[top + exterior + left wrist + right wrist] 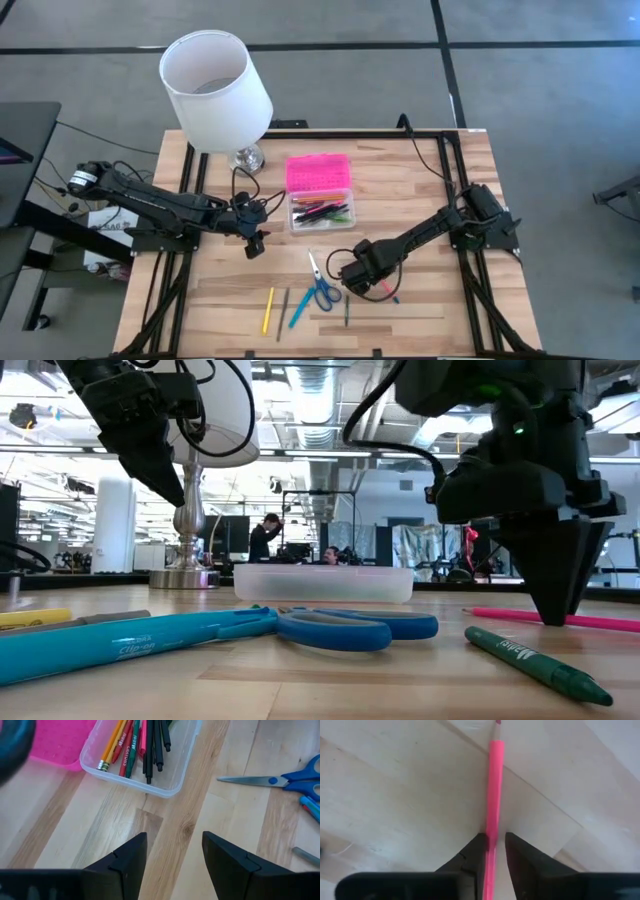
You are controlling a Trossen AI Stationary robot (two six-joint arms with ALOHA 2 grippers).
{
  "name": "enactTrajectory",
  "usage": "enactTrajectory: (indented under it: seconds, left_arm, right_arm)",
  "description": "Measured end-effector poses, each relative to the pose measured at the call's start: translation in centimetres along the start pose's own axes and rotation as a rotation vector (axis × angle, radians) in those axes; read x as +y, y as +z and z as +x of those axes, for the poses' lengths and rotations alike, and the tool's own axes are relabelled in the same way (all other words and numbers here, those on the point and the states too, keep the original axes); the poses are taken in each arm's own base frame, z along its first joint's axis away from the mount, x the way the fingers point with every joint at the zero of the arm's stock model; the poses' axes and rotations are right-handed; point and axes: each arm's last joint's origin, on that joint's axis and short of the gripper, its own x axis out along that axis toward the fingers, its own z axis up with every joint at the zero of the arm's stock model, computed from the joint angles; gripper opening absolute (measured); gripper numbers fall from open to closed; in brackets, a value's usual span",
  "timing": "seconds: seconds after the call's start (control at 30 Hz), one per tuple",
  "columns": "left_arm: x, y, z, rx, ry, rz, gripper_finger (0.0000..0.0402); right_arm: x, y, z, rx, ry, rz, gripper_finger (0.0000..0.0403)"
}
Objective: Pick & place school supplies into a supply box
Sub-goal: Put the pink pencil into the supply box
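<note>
Here, slim pink pen (495,780), lying flat

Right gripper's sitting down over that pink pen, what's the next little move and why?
Probably close the right gripper on the pink pen. Its fingers straddle the pen, which lies flat on the table, with a slight gap showing only on the right side.

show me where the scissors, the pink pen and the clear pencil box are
scissors (322,287), high view, where blades meet the blue handles.
pink pen (495,785), right wrist view, mid-barrel, ahead of the fingers.
clear pencil box (165,786), left wrist view, near rim of the tray.
</note>
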Motion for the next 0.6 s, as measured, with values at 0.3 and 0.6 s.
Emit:
enactTrajectory:
  seconds: [0.3, 0.6]
  left_arm:
    - [0.0, 0.0, 0.0, 0.0, 0.002, 0.011, 0.0185]
    - [0.0, 0.0, 0.0, 0.0, 0.002, 0.01, 0.0185]
  right_arm:
    - [0.3, -1.8, -0.3, -0.043, -0.005, 0.026, 0.0072]
    - [0.7, -2.9, -0.3, -0.027, 0.017, 0.035, 0.0072]
